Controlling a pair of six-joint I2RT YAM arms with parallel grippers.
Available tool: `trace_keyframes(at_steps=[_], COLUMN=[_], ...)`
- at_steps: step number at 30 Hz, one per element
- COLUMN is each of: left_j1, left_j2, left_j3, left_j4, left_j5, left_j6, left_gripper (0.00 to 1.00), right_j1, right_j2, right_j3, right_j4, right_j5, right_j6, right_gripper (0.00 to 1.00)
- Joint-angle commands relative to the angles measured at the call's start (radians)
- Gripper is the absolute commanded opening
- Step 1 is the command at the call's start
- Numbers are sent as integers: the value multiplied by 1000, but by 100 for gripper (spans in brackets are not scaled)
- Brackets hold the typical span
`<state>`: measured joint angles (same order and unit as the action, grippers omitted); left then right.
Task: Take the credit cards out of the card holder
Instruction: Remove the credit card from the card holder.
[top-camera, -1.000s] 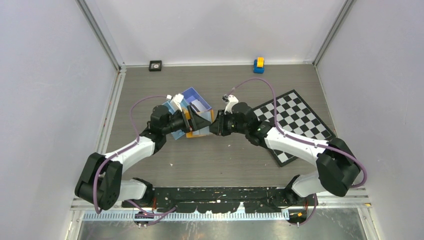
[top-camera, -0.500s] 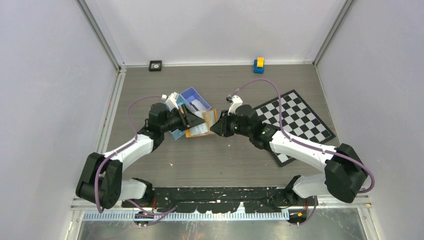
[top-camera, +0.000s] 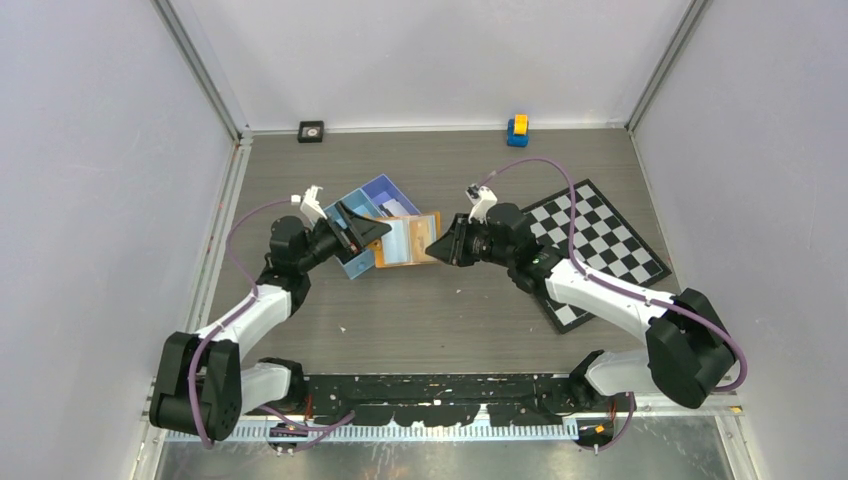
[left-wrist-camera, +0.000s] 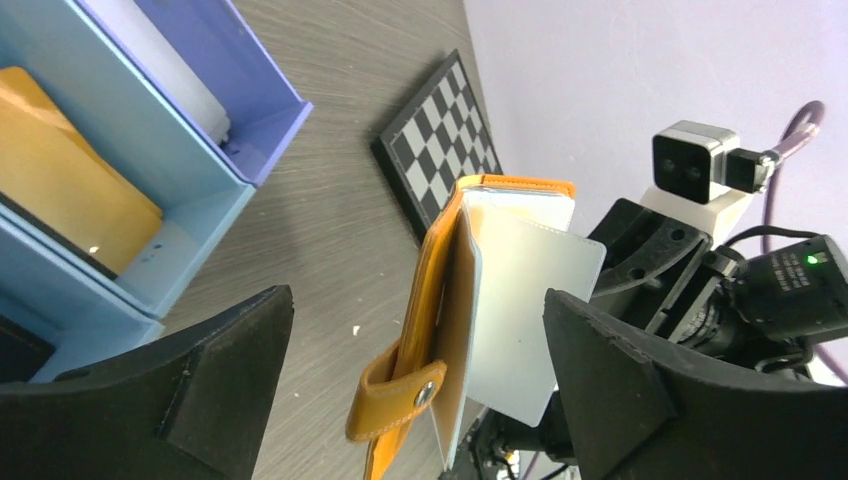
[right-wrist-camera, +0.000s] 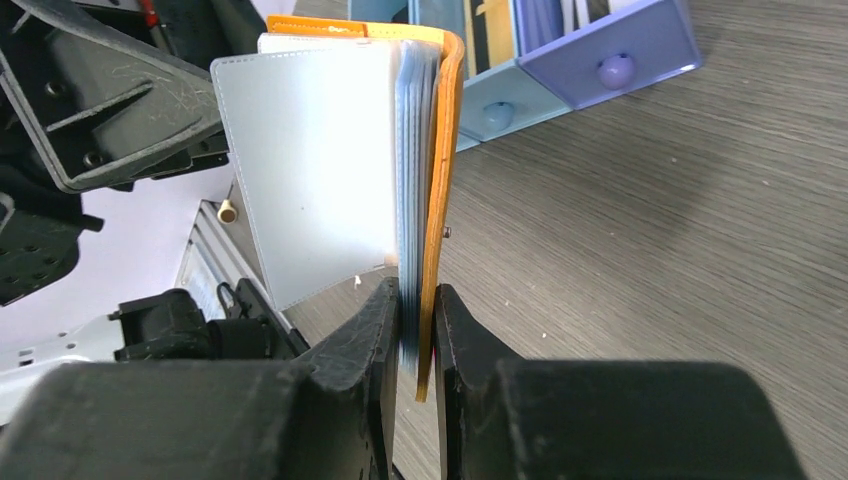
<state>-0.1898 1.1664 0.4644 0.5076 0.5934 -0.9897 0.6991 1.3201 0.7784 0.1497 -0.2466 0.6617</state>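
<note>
Framed between the wide-spread left fingers (left-wrist-camera: 200, 390), the orange card holder (left-wrist-camera: 442, 290) stands upright, a pale card (left-wrist-camera: 525, 300) fanned out.

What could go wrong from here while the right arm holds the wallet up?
1. The right gripper pinches the card holder only at one edge; a tug could pull it free or twist it.
2. The left gripper is open and empty; closing could catch the fanned-out pale leaf or the dangling strap rather than a card.
</note>
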Motion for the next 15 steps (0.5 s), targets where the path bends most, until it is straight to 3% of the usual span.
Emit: trace_keyframes(at_steps=[1,8,15], left_j1=[0,-45,-192], left_j2=[12,46,-40], left_j3=[13,34,118], left_j4=[94,124,-125], left_j5=[68,85,-56], left_j6=[-18,2,205], left_gripper=[100,100,100], right_j1=[2,1,37], right_j2=[-9,1,24], right_j3=[8,13,62], right_j4=[114,116,15], right_j5=[-71,-87,-9], right_j6=[23,23,-28], right_gripper=[0,0,0])
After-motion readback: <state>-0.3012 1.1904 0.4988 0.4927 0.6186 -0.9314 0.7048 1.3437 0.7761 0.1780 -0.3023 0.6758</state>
